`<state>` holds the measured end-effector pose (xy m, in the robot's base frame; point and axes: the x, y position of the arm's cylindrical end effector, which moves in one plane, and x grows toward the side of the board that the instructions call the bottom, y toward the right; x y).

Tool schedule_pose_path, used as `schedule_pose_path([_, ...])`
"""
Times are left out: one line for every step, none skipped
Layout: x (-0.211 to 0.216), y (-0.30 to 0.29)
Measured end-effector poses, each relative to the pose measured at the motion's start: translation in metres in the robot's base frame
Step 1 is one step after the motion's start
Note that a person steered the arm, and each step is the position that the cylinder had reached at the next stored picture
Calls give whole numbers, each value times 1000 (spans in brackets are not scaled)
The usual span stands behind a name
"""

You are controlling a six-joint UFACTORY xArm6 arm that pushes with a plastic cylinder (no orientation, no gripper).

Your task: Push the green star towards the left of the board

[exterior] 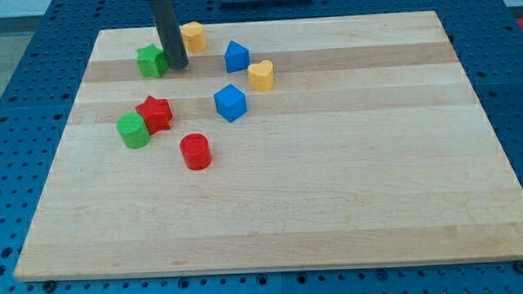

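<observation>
- On the far left part of the wooden board (333, 206), camera view: my tip (178, 66) rests at the right flank of the green star (152, 61), touching it or just short of it; the rod hides the seam, so I cannot tell which.
- Fingers: I have none, only a plain rod, so there is nothing to report as apart, together or clamped.
- Progress, in my judgement: the star already lies well left of centre, but bare board remains between it and the left edge. My tip stands on the correct side for a leftward push. Task not complete.
- Count, green: two, the star and a green cylinder (133, 131) nearer the front.
- Count, red: two, a red star (155, 113) touching that cylinder, and a red cylinder (195, 152).
- Count, blue: two, a far blue block (236, 56) and a blue cube (230, 103).
- Count, yellow: two, a yellow block (193, 36) just right of my rod, and a yellow heart (261, 75).
- Total: eight blocks.
</observation>
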<state>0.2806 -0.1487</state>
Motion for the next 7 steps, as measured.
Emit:
schedule_pose_path([-7,-16])
schedule_pose_path([-8,-29])
schedule_pose_path([-8,-21])
schedule_pose_path([0,12])
schedule_pose_path([39,19])
schedule_pose_path([64,19])
schedule_pose_path([83,19])
